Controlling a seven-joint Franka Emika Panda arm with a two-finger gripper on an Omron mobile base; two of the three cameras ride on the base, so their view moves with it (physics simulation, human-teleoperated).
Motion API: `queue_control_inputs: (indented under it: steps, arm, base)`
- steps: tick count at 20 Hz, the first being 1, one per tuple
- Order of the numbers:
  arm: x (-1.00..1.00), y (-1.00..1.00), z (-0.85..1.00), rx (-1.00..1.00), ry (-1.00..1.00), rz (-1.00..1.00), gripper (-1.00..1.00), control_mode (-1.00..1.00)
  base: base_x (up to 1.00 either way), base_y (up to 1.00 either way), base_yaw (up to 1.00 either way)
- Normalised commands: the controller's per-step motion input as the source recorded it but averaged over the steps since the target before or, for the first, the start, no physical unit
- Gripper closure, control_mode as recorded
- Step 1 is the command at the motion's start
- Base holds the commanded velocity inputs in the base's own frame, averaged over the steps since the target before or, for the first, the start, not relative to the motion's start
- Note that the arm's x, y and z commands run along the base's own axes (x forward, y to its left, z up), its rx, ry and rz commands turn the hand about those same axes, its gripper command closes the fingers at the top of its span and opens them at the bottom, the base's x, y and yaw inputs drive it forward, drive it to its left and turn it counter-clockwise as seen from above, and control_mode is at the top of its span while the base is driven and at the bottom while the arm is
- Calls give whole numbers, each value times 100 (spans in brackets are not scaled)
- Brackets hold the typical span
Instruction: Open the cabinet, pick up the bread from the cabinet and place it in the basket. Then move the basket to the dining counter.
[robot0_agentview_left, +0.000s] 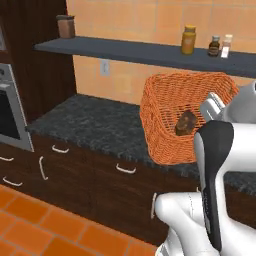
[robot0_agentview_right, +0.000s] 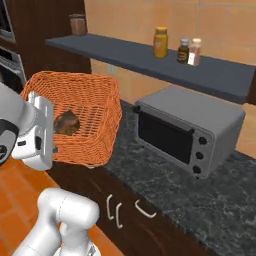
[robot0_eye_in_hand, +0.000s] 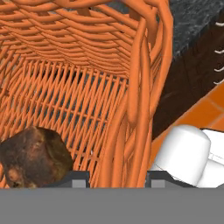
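The orange woven basket (robot0_agentview_left: 170, 110) (robot0_agentview_right: 85, 105) hangs in the air in front of the black counter, tipped so that its opening faces me. The bread (robot0_agentview_left: 185, 122) (robot0_agentview_right: 66, 122) (robot0_eye_in_hand: 35, 155), a small dark-brown lump, rests inside against the lower wall. My gripper (robot0_agentview_left: 212, 107) (robot0_agentview_right: 50, 135) (robot0_eye_in_hand: 117, 177) is shut on the basket's near wall (robot0_eye_in_hand: 127, 131), with one finger inside and one outside. The dining counter is out of view.
A grey toaster oven (robot0_agentview_right: 185, 132) stands on the black marbled counter (robot0_agentview_left: 90, 122), to the right of the basket. A dark shelf (robot0_agentview_left: 140, 51) above carries jars and bottles. A wall oven (robot0_agentview_left: 10, 110) is at the left, with low drawers and orange floor tiles (robot0_agentview_left: 30, 225) below.
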Motion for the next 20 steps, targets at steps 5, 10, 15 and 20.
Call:
queue_control_inputs:
  steps: [5, 10, 15, 20]
  arm:
    - [0, 0, 0, 0, 0, 0, 100, 100]
    - [0, 0, 0, 0, 0, 0, 100, 100]
    - [0, 0, 0, 0, 0, 0, 100, 100]
    - [0, 0, 0, 0, 0, 0, 100, 100]
  base:
    - [0, 0, 100]
    - [0, 0, 100]
    - [0, 0, 100]
    - [1, 0, 100]
